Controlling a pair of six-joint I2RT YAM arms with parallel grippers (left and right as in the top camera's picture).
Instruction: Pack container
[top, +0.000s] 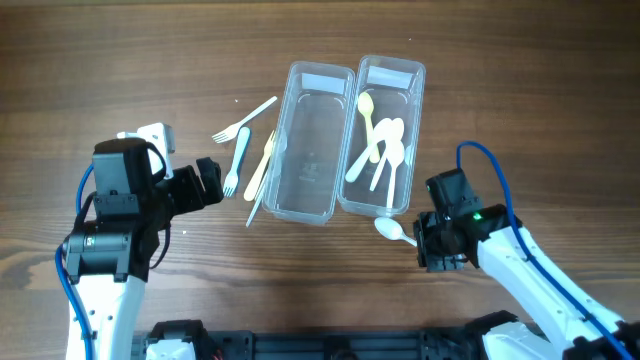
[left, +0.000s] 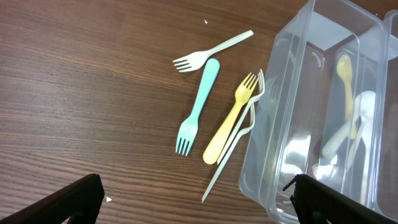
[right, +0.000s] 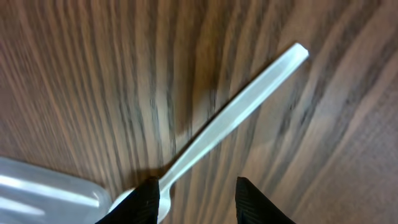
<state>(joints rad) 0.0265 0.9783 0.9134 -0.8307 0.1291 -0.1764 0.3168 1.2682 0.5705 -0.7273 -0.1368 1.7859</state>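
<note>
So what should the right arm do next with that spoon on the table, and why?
Probably close the right gripper on the spoon. Its fingers stand apart astride the spoon's neck, and the spoon lies on the table just outside the container holding the other spoons, so gripping likely comes before lifting it in.

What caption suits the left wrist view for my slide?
Left tool open over a white fork, blue fork, yellow fork and two more white forks lying beside the clear container.
</note>
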